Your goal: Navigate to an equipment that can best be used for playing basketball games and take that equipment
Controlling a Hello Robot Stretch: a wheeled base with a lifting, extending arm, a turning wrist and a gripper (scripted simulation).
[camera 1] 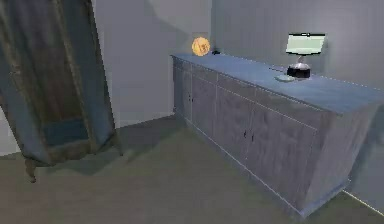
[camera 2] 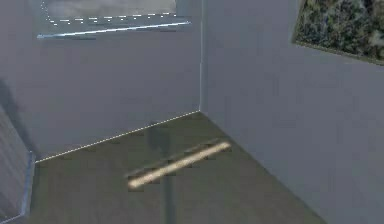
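Plainly, the orange basketball (camera 1: 201, 46) sat in the upper middle of the forward view, at the far end of a long blue-grey table (camera 1: 262, 118) and close to the wall. A lamp (camera 1: 304, 55) with a pale shade stood on the same top toward the upper right. A tall dark cabinet (camera 1: 55, 80) filled the left. In the arm side view, a window (camera 2: 115, 18) occupied the upper left, a framed picture (camera 2: 345, 30) the upper right, and a tan streak (camera 2: 180, 165) crossed the floor. The pincer's state could not be told.
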